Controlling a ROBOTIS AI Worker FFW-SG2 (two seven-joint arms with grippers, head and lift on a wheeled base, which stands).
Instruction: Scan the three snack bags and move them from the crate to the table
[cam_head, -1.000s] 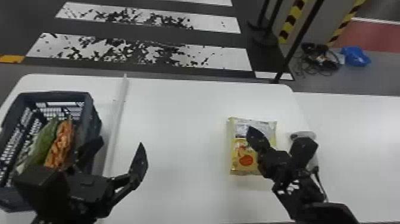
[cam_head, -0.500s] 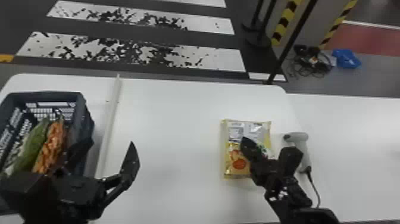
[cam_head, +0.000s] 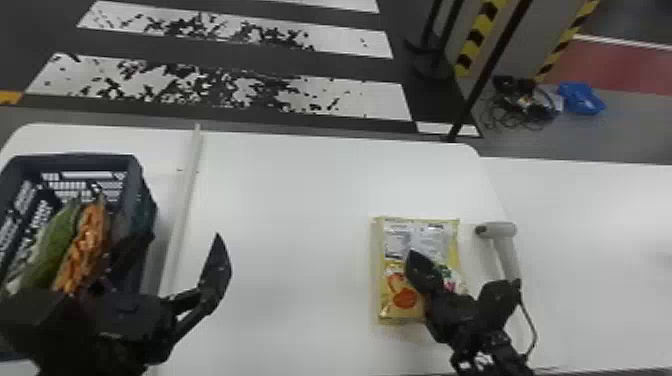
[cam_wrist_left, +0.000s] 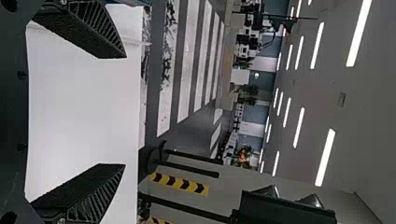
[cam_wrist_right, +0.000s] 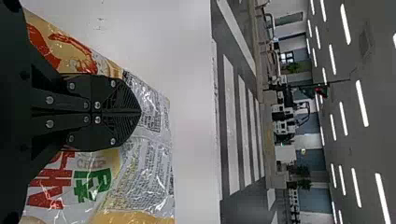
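My left gripper (cam_head: 177, 252) stands open over the right side of the dark crate (cam_head: 137, 175). In the left wrist view its gripper (cam_wrist_left: 123, 111) has nothing between its fingers. A green snack bag (cam_head: 52, 245) and an orange one (cam_head: 86, 245) lean side by side in the crate. The yellow-and-silver snack bag (cam_head: 400, 280) lies face-on at the table's right, partly covered by my right gripper (cam_head: 412, 257). In the right wrist view that gripper (cam_wrist_right: 140, 112) is shut, its fingers together over the bag (cam_wrist_right: 144, 182).
Right of the yellow bag, a white handheld scanner (cam_head: 507, 250) lies on the white table (cam_head: 300, 200), its cord running toward the front. A pale strip (cam_head: 182, 210) divides the table between crate and bag. Black stands rise beyond the far edge.
The right gripper has moved toward the table's front, and the yellow bag has shifted the same way under it. The head view has turned slightly. The left gripper is still open near the crate.
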